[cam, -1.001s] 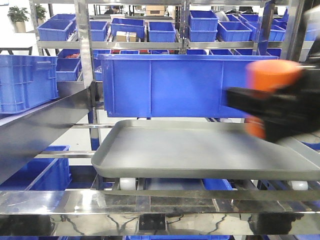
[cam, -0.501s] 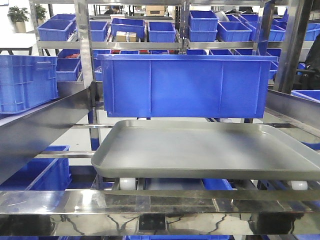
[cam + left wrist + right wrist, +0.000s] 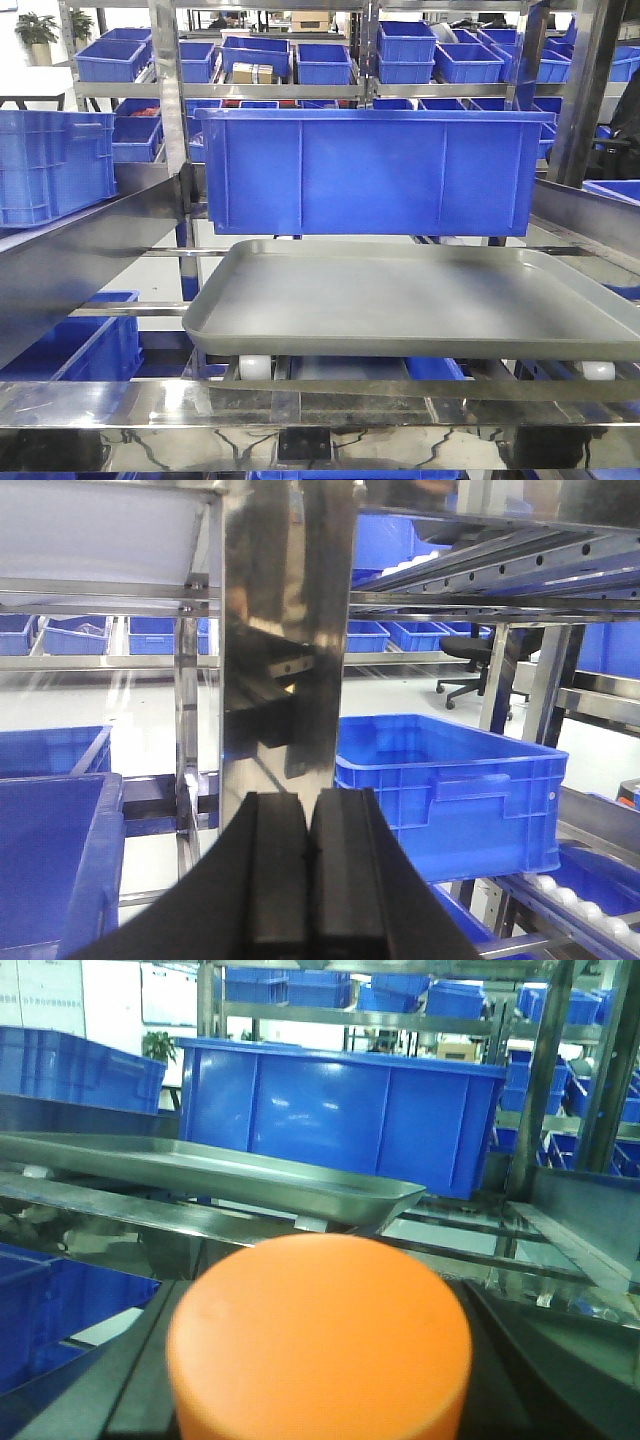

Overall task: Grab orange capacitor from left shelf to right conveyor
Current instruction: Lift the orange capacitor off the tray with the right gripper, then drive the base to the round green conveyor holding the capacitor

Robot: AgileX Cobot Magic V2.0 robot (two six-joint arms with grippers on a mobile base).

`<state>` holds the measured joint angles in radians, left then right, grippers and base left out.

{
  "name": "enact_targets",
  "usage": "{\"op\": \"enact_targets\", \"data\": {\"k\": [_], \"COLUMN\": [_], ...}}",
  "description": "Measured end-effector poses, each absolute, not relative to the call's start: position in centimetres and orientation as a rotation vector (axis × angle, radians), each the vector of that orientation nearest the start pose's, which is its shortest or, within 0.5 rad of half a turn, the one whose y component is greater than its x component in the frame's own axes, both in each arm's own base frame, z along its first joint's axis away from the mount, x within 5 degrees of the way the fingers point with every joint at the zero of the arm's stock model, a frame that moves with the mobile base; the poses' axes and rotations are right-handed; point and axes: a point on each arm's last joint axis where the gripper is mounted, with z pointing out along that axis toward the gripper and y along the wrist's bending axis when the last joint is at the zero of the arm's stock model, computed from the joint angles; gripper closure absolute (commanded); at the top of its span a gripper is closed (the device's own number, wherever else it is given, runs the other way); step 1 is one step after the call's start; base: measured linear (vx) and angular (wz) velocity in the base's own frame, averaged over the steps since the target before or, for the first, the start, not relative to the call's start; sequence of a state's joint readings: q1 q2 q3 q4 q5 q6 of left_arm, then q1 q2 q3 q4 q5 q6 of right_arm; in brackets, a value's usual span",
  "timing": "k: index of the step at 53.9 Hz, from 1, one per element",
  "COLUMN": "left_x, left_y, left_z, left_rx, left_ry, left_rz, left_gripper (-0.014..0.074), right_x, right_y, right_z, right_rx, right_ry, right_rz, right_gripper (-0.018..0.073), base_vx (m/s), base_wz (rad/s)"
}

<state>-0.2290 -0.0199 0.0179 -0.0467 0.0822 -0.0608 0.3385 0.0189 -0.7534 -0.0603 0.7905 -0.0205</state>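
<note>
The orange capacitor (image 3: 320, 1345) fills the bottom of the right wrist view, its flat round top toward the camera. My right gripper (image 3: 320, 1380) is shut on it, with a dark finger on each side. It hangs to the right of the grey tray (image 3: 210, 1175) of the left shelf. In the front view the grey tray (image 3: 400, 300) lies bare on the steel rack (image 3: 300, 400), and neither gripper nor the capacitor shows there. My left gripper (image 3: 308, 855) is shut and empty, in front of a shiny steel post (image 3: 285, 640). The right conveyor is out of view.
A large blue bin (image 3: 370, 170) stands just behind the tray, also in the right wrist view (image 3: 335, 1115). More blue bins (image 3: 50, 160) fill the racks around. A blue bin (image 3: 450, 785) sits right of the left gripper. Steel rails (image 3: 560, 1240) run to the right.
Two seconds ago my right gripper held the orange capacitor at the tray's right edge in the front view. It has since moved out of that view to the right. The tray stays bare.
</note>
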Motion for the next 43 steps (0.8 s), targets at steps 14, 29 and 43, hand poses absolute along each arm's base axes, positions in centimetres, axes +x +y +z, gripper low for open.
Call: {"op": "enact_targets", "data": {"k": [14, 29, 43], "left_x": [5.41, 5.41, 5.41], "left_y": [-1.30, -1.30, -1.30], "left_z": [20.08, 20.08, 20.08], "left_rx": [0.098, 0.098, 0.098], "left_ry": [1.567, 1.567, 1.567], "left_rz": [-0.268, -0.268, -0.268], "left_gripper": [0.0603, 0.0603, 0.0603], "right_x": [-3.32, -3.32, -3.32], "right_y": [-1.58, -1.60, -1.60], "right_z": [36.83, 36.83, 36.83], "right_rx": [-0.273, -0.271, -0.271], "right_ry": [1.515, 1.515, 1.515], "right_rz": [0.186, 0.186, 0.185], "right_gripper": [0.0567, 0.0567, 0.0567], "base_vx": [0.00, 0.00, -0.01], "base_wz": [0.00, 0.00, 0.03]}}
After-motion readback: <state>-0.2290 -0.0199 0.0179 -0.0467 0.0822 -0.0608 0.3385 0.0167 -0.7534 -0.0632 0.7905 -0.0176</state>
